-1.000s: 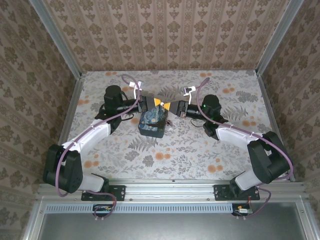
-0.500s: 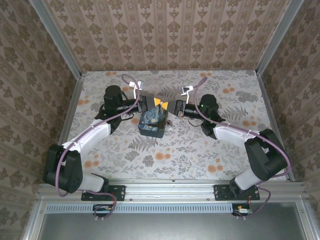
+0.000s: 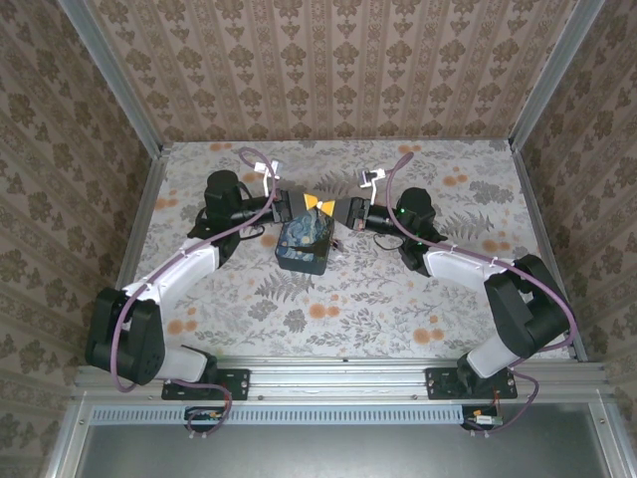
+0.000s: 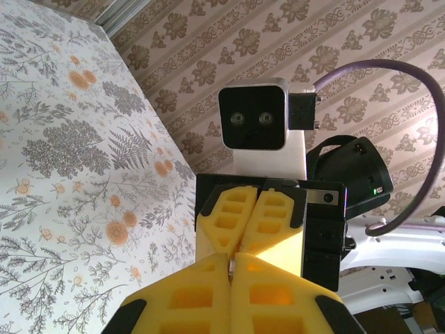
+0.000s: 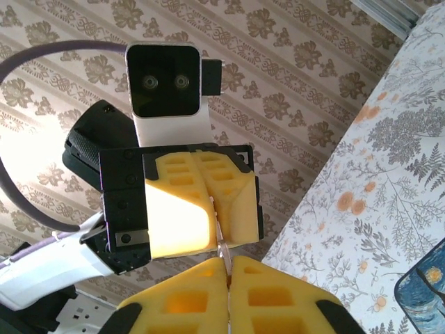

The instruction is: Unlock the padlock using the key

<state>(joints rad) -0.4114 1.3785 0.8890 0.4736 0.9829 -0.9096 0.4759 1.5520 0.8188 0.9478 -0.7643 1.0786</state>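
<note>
So my left gripper (image 3: pixel 315 204) and right gripper (image 3: pixel 334 210) are both clenched, yellow fingers pressed flat together. They meet tip to tip, raised just past the far side of the chunky dark-blue box with the yellow-swirled starry-night print (image 3: pixel 304 247).

The box lies flat, painted face up, mid-table on the floral-printed tabletop (image 3: pixel 398 299) between my two arms. From overhead it looks nearly square and turned slightly off the table's edges. Honestly, I can't pick out its long axis or which way it points.

The overhead camera shows most of the box. My right wrist camera catches one blue corner low on the right, plus a thin pale sliver (image 5: pixel 220 240) where the fingertips meet. I can't tell if that's the key. My left wrist camera shows the right gripper head-on.
</note>
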